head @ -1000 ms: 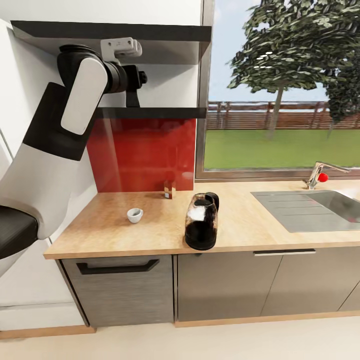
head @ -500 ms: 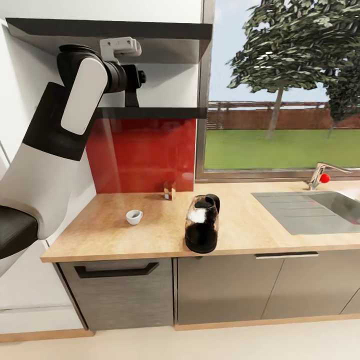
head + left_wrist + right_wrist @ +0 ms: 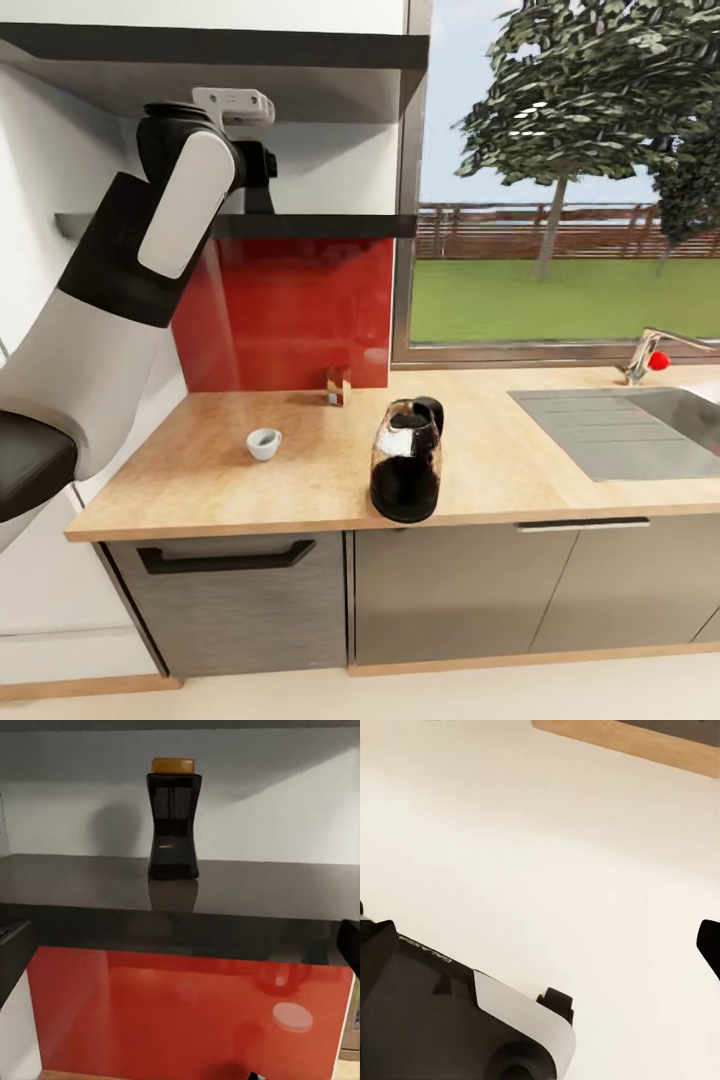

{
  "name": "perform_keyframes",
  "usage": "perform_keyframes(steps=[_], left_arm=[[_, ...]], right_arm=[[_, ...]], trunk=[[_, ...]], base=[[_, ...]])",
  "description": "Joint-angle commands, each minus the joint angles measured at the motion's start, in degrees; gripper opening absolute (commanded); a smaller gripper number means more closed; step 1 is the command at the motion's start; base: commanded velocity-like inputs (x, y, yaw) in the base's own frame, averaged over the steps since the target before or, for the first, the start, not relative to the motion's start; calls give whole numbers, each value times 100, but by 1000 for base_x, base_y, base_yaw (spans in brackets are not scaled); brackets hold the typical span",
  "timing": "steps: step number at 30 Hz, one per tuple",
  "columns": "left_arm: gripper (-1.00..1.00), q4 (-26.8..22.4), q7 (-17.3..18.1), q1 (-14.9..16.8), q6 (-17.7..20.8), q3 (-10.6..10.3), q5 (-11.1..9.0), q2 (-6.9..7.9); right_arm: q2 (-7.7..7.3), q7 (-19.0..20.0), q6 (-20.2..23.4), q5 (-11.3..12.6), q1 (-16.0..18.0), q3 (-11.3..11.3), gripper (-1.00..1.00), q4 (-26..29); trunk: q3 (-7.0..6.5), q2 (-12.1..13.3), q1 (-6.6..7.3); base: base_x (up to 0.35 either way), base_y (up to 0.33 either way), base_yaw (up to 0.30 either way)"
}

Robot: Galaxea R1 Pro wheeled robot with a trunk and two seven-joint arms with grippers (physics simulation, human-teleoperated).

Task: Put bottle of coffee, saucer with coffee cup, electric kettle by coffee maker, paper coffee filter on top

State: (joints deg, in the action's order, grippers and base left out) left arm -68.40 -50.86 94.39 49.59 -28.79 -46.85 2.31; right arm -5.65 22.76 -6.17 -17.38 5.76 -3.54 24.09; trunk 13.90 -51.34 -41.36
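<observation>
**Left arm raised at shelf level, coffee bottle ahead, not yet grasped**

Left gripper (image 3: 262, 185): raised to the kitchen shelf (image 3: 300, 225), fingers hidden behind the wrist; cannot tell whether they are parted or closed. Right gripper: state not determinable either; its wrist camera looks down at pale floor (image 3: 547, 832).

Bottle of coffee (image 3: 173, 819): upright on the shelf, dark waisted body, orange cap, well back near the wall, apart from the gripper.

Judgement: approach level, centred on the narrow waist, and clear the shelf's front edge before closing. A high grip risks tipping it.

Countertop (image 3: 200, 470): small white cup (image 3: 264, 443), dark glass vessel (image 3: 405, 462) near the front edge, small brown item (image 3: 338, 385) at the red backsplash (image 3: 290, 310). Sink (image 3: 650, 425) and window (image 3: 570, 180) beyond.
</observation>
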Motion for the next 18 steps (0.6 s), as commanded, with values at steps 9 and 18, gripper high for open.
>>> perform_keyframes(steps=[9, 18], left_arm=[[100, -11, -81, 9, 6, -39, -52, 50], [100, -28, -82, 9, 6, -41, -52, 66]], right_arm=[[11, 37, -41, -72, 4, -13, 100, -153], [11, 27, -44, -95, 4, 6, 100, -192]], trunk=[[8, -6, -2], [8, -6, -2]], base=[[145, 0, 0], [146, 0, 0]])
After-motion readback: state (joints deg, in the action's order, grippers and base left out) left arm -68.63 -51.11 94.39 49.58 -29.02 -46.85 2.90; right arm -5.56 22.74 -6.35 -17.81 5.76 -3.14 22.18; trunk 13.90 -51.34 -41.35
